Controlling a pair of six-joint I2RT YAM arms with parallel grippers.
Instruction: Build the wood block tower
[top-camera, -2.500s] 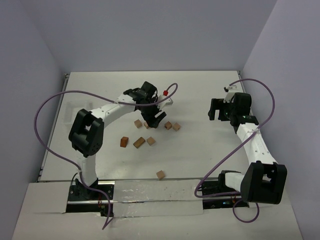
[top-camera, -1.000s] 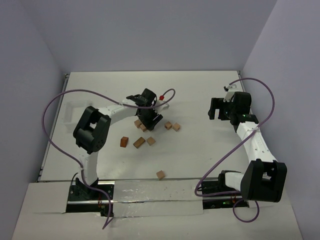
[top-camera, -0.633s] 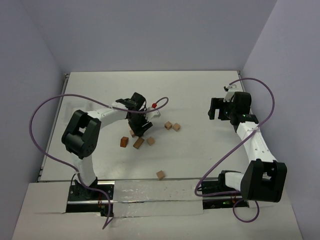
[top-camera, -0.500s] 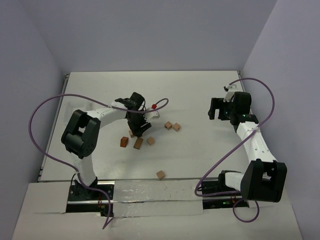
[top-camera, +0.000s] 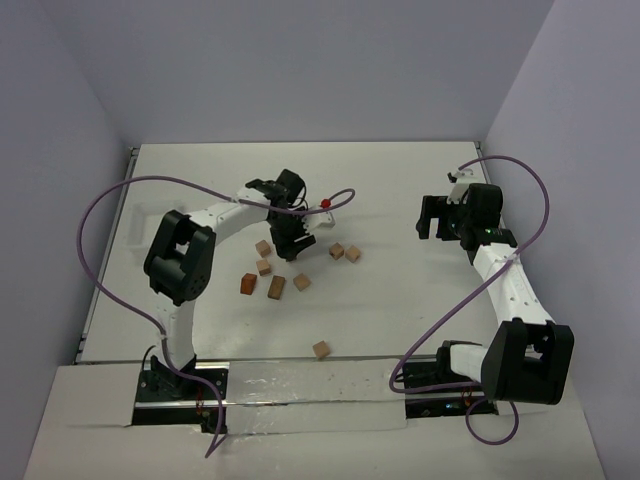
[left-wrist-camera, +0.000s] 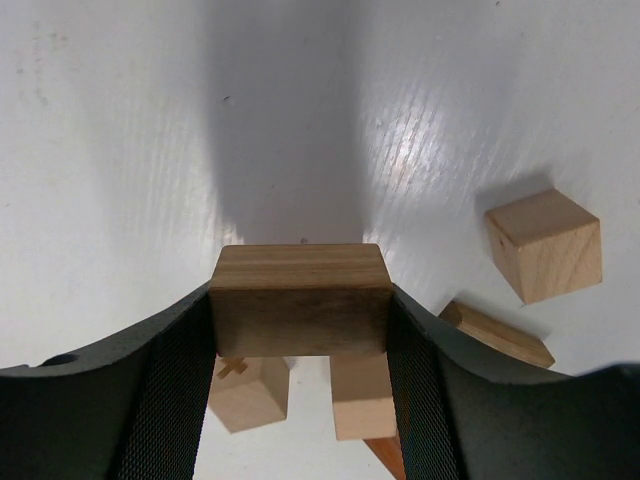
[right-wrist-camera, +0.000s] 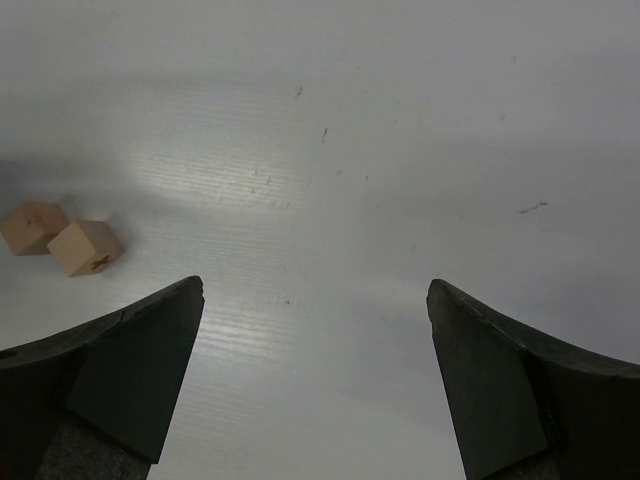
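Left end effector (top-camera: 290, 243), clamping a brown block (left-wrist-camera: 300, 298), is low among the loose blocks (top-camera: 276, 288). Setting the block down on the table likely follows. Right end effector (right-wrist-camera: 312, 295) gapes empty.

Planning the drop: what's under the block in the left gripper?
Seen between the fingers below the held block: a tan cube, a tan block and a reddish corner. Their far ends are covered, so contact is unclear.

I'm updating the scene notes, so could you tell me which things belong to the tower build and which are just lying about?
Job: brown block clamped in left gripper; loose wood blocks on table; lone block nearer the bases.
Just there: purple cables; silver tape strip; right gripper, open, empty.
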